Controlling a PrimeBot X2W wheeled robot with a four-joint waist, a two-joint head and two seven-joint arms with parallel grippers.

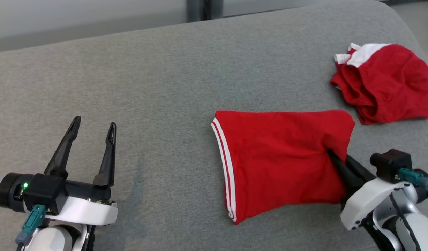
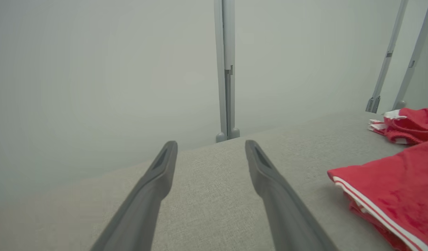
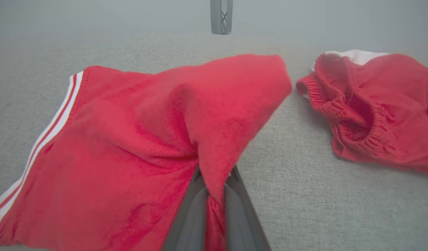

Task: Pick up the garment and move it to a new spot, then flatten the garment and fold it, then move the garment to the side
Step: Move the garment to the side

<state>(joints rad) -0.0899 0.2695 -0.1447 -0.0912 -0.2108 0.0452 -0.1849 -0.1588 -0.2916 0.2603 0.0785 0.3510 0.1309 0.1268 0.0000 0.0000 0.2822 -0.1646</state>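
The garment (image 1: 280, 160) is red with white stripes along its left hem and lies mostly flat on the grey padded surface (image 1: 165, 87), right of centre. My right gripper (image 1: 330, 153) is shut on a pinch of the garment's right edge. In the right wrist view, red cloth (image 3: 130, 150) bunches up between the two fingers of that gripper (image 3: 215, 174) and rises into a ridge. My left gripper (image 1: 94, 123) stands open at the lower left, well apart from the garment. The left wrist view has the same gripper (image 2: 210, 148) with nothing between its fingers and the striped hem (image 2: 391, 188) at the right.
A second red garment with a white band (image 1: 384, 82) lies crumpled at the back right, close behind the held one (image 3: 370, 104). The surface's rounded far edge runs along the top, with a grey post (image 2: 226, 69) behind it. Bare grey surface spreads across the left and middle.
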